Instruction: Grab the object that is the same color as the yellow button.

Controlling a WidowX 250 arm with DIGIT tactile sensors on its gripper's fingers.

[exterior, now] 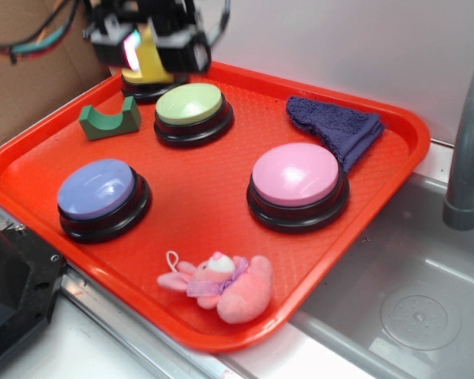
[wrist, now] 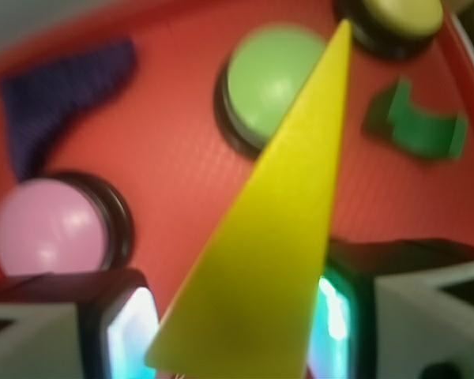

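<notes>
Yellow wedge (wrist: pixel 268 237) clamped in end effector (wrist: pixel 229 332)

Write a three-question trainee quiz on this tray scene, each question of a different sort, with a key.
1. True or false: the gripper is shut on the yellow wedge.
2. Multiple choice: the green arch block lies nearest which button? A) the purple button B) the green button C) the pink button
3. Fill in: the soft toy near the tray's front edge is a pink ____.

Key
1. True: the wedge sits clamped between the two fingers in the wrist view and is held up near the yellow button.
2. B.
3. Plush animal; the other soft item is a dark blue cloth at the back.
</notes>
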